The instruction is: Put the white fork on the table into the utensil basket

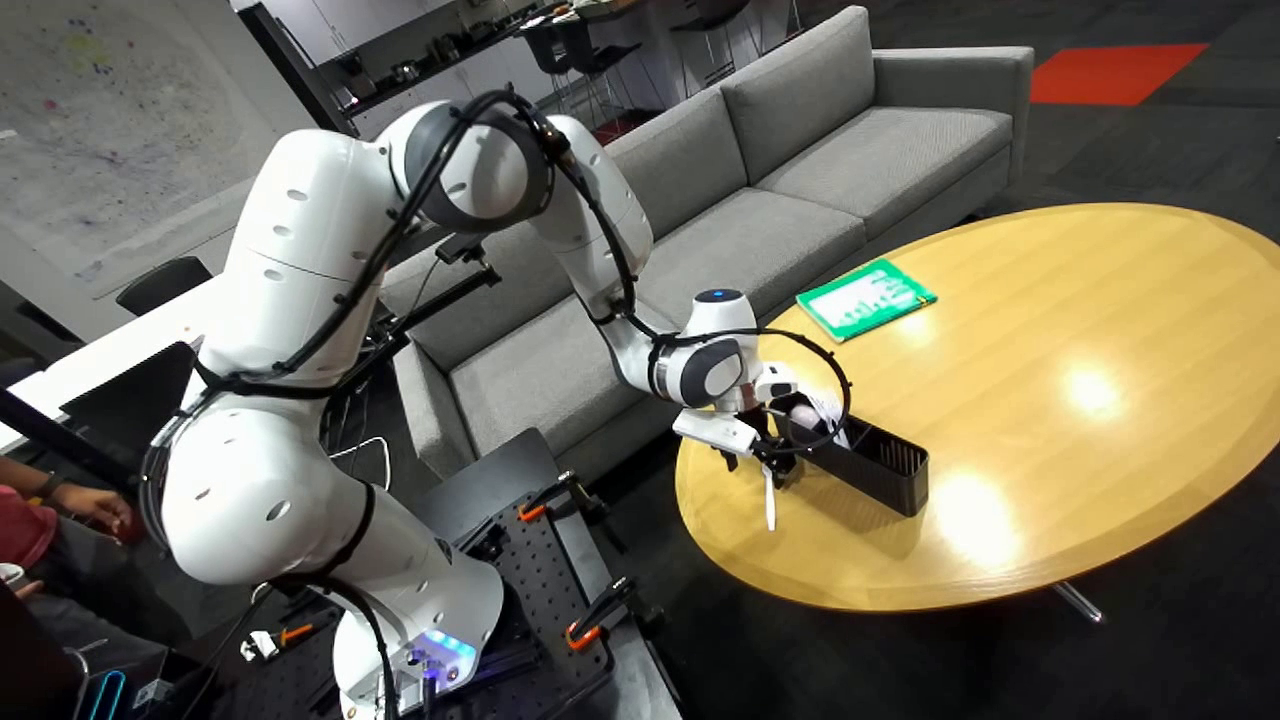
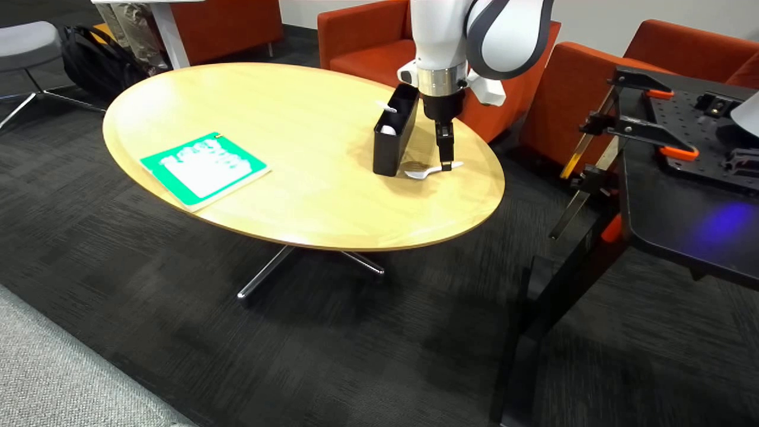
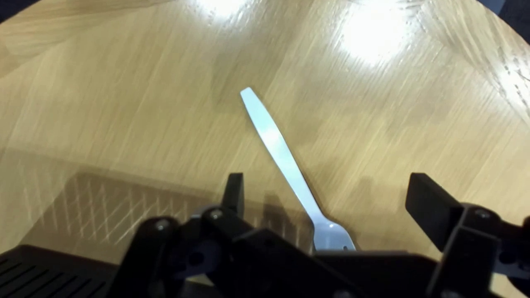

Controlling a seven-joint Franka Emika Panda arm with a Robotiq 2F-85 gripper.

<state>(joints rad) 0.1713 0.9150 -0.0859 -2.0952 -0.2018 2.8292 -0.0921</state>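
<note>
One white fork (image 3: 289, 169) lies on the table (image 3: 124, 103), not yet lifted. Wrist view gives you its long axis: handle end at 11 o'clock, head at 5, tines hidden by your gripper (image 3: 325, 190). You straddle it: jaws wide apart at 9 and 3 o'clock, gripping nothing, the handle passing between them near its neck, touching neither, nearer the 9 o'clock finger (image 3: 234, 194). So the fork slants across your closing line, not square to it. Likely you need to nudge toward 9 and turn until the handle runs 12 to 6, or it may pivot as you squeeze. How high your tips sit off the table, you can't tell. Only one arm (image 1: 320, 200) to reach with. Next out, the utensil basket (image 2: 385, 154) stands just beside the fork, not touching: between 10 and 11 o'clock of it in an exterior view, long axis 1 to 7, white pieces (image 2: 388, 130) inside. Your wrist view catches its slotted black corner at 8 o'clock, so the 9 o'clock finger looks likeliest to bump it. Well apart, at 9 o'clock in an exterior view: a flat green-and-white item (image 2: 207, 169), probably ignorable.
</note>
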